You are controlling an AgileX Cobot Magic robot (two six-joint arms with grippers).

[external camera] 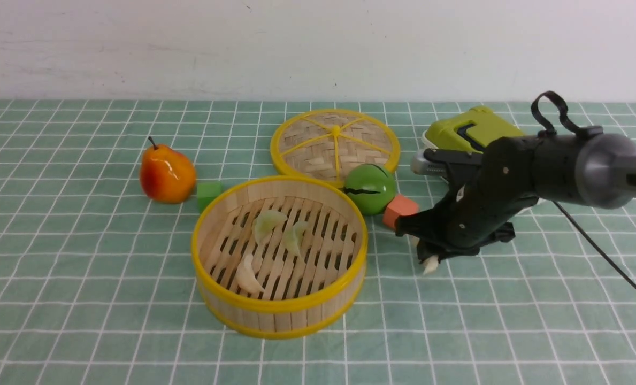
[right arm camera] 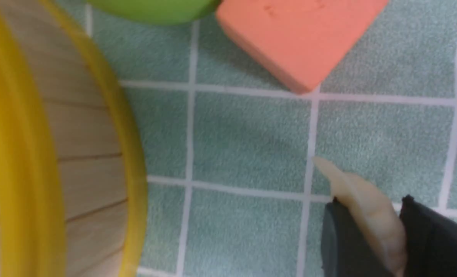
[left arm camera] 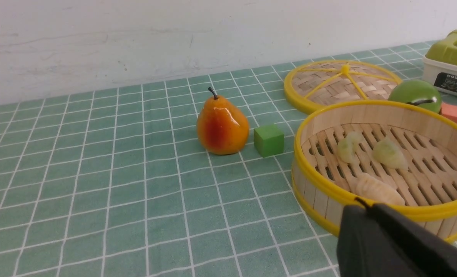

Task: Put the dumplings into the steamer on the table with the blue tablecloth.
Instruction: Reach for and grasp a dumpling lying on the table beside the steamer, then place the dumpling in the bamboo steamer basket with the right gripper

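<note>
The steamer (external camera: 280, 309) stands mid-table on the cloth with white grid lines (external camera: 82, 267). It holds two pale green dumplings (external camera: 267, 222) (external camera: 296, 238) and one off-white dumpling (external camera: 248, 277). My right gripper (external camera: 430, 258) is low over the cloth, right of the steamer, and shut on the second off-white dumpling (external camera: 431, 265). In the right wrist view that dumpling (right arm camera: 361, 200) sticks out between the black fingers (right arm camera: 338, 231), beside the steamer wall (right arm camera: 86, 154). My left gripper (left arm camera: 366, 206) is shut and empty high above the table. It is out of the front view.
A woven lid (external camera: 335, 140) lies behind the steamer. A green ball-like fruit (external camera: 370, 188) and an orange block (external camera: 400, 209) sit between the steamer and my right arm. A pear (external camera: 167, 174) and a green cube (external camera: 208, 194) are at left. A green-topped box (external camera: 470, 131) is at back right.
</note>
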